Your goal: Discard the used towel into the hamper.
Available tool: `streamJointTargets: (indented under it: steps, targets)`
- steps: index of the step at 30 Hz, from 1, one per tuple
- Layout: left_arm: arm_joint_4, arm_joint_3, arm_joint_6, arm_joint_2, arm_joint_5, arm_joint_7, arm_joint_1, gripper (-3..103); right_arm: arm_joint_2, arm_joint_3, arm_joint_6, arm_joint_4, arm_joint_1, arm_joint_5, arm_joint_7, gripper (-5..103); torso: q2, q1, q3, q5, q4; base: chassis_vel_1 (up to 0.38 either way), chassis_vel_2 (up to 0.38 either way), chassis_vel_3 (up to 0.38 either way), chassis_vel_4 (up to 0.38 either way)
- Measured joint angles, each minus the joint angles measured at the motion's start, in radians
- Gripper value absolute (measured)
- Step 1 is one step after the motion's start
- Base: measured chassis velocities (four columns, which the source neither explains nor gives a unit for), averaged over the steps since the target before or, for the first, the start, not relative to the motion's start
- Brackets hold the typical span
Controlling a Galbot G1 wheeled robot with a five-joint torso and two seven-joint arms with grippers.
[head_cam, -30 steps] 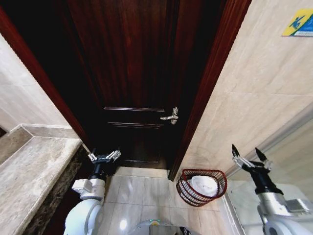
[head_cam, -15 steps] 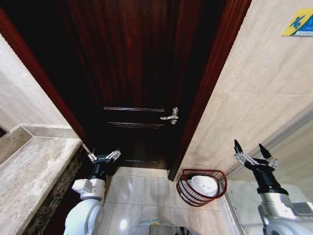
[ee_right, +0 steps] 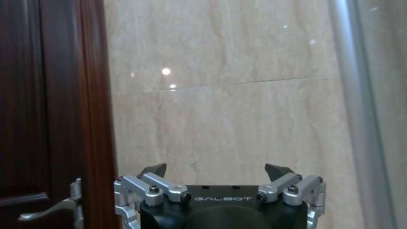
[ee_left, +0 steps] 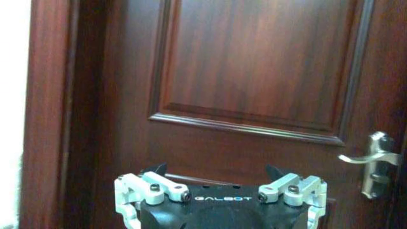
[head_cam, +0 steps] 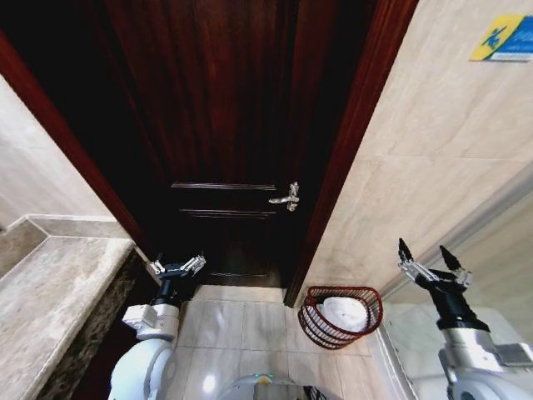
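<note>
Nearest, the left gripper (head_cam: 176, 267) hangs low by the stone surface (head_cam: 58, 292), fingers spread and holding nothing; the left wrist view has it facing the door (ee_left: 254, 71). The right gripper (head_cam: 431, 265) is raised at the far right, also spread and empty, facing the tiled wall (ee_right: 222, 95) in its wrist view.

Between them, further off, the hamper (head_cam: 340, 317) sits on the floor at the foot of the door frame (head_cam: 350, 150), standing upright, with the towel (head_cam: 344, 312) already lying inside it. The job looks essentially done.

The risks, as I judge them: the hamper looks light, so an arm or the base brushing it could roll it and spill the towel. The door handle (head_cam: 286, 198) and frame stand close ahead, so a careless turn could knock them.
</note>
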Motion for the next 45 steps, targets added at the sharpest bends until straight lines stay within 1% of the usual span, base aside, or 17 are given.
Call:
streamJointTargets:
  steps: [18, 23, 30, 32, 35, 38, 39, 41, 42, 43, 45]
  targets:
    - [0.000, 0.000, 0.000, 0.000, 0.000, 0.000, 0.000, 100, 0.000, -0.001, 0.000, -0.002, 0.001, -0.001, -0.001, 100, 0.000, 0.000, 0.000, 0.0001, -0.0005, -0.084, -0.083, -0.094, -0.084]
    - [0.000, 0.000, 0.000, 0.000, 0.000, 0.000, 0.000, 100, 0.000, -0.001, 0.000, -0.002, 0.001, -0.001, -0.001, 100, 0.000, 0.000, 0.000, -0.0001, 0.0000, -0.024, -0.027, -0.014, -0.013]
    - [0.000, 0.000, 0.000, 0.000, 0.000, 0.000, 0.000, 100, 0.000, -0.001, 0.000, -0.002, 0.001, -0.001, -0.001, 100, 0.000, 0.000, 0.000, 0.0001, 0.0000, 0.073, -0.074, -0.073, 0.082]
    - [0.000, 0.000, 0.000, 0.000, 0.000, 0.000, 0.000, 100, 0.000, -0.001, 0.000, -0.002, 0.001, -0.001, -0.001, 100, 0.000, 0.000, 0.000, -0.0004, 0.0000, 0.176, -0.187, -0.169, 0.161]
    - [0.000, 0.000, 0.000, 0.000, 0.000, 0.000, 0.000, 100, 0.000, -0.001, 0.000, -0.002, 0.001, -0.001, -0.001, 100, 0.000, 0.000, 0.000, 0.0003, 0.0000, 0.202, -0.180, -0.217, 0.186]
    - [0.000, 0.000, 0.000, 0.000, 0.000, 0.000, 0.000, 100, 0.000, -0.001, 0.000, -0.002, 0.001, -0.001, -0.002, 100, 0.000, 0.000, 0.000, -0.0007, -0.0001, 0.185, -0.254, -0.240, 0.223]
    - [0.000, 0.000, 0.000, 0.000, 0.000, 0.000, 0.000, 100, 0.000, -0.001, 0.000, -0.003, 0.001, -0.001, -0.001, 100, 0.000, 0.000, 0.000, 0.0007, -0.0002, 0.260, -0.258, -0.221, 0.244]
    - [0.000, 0.000, 0.000, 0.000, 0.000, 0.000, 0.000, 100, 0.000, -0.001, 0.000, -0.003, 0.001, -0.001, -0.001, 100, 0.000, 0.000, 0.000, 0.0003, -0.0001, 0.242, -0.249, -0.221, 0.280]
    - [0.000, 0.000, 0.000, 0.000, 0.000, 0.000, 0.000, 100, 0.000, -0.001, 0.000, -0.002, 0.001, -0.001, -0.001, 100, 0.000, 0.000, 0.000, -0.0020, 0.0000, 0.242, -0.282, -0.250, 0.280]
    - [0.000, 0.000, 0.000, 0.000, 0.000, 0.000, 0.000, 100, 0.000, -0.001, 0.000, -0.003, 0.001, -0.001, -0.001, 100, 0.000, -0.001, 0.000, 0.0009, 0.0000, 0.274, -0.230, -0.260, 0.280]
    - [0.000, 0.000, 0.000, 0.000, 0.000, 0.000, 0.001, 100, 0.000, -0.001, 0.000, -0.003, 0.000, -0.001, -0.001, 100, 0.000, -0.001, 0.000, 0.0006, 0.0000, 0.269, -0.230, -0.222, 0.244]
